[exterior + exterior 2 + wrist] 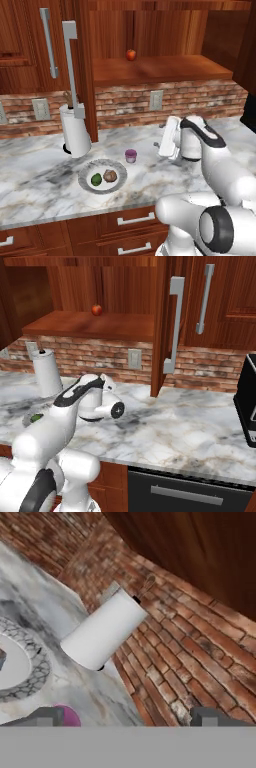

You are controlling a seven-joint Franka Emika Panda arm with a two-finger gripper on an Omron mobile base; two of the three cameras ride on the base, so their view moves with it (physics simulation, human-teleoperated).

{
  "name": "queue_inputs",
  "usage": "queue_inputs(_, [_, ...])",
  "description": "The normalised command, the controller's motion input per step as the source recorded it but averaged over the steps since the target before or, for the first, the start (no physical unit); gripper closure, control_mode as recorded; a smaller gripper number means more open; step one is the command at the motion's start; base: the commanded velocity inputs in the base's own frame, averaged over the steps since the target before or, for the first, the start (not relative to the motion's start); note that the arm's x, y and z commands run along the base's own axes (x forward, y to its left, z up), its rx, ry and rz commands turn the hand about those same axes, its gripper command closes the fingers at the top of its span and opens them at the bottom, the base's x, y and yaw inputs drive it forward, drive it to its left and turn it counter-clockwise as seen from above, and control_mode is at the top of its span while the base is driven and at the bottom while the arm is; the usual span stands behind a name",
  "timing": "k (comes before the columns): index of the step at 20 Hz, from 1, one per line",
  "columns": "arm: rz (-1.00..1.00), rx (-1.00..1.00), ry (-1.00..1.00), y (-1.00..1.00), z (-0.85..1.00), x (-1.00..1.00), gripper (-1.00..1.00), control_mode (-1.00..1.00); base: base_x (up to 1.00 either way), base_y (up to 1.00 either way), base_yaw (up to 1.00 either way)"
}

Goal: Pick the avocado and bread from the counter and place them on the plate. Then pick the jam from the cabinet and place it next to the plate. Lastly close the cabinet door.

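On the counter (45, 165), the avocado (96, 179) and bread (110, 175) are seen lying on the plate (87, 189), and the jam (131, 155) stands just beside its far right rim. The claw (125, 719) is spread wide and holds nothing, the jam just by its left tip. Judged outstanding: the cabinet door (86, 70), standing open, must be reached and swung shut.
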Motion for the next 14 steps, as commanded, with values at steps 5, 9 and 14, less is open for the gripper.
queue_inputs(5, [-0.35, 0.15, 0.00, 0.01, 0.74, -0.66, -1.00, -1.00, 0.00, 0.00, 0.00])
queue_inputs(9, [-0.27, 0.21, 0.06, 0.00, 0.75, -0.70, -1.00, -1.00, 0.00, 0.00, 0.00])
queue_inputs(14, [-0.19, 0.23, 0.09, -0.10, 0.61, -0.66, -1.00, -1.00, 0.00, 0.00, 0.00])
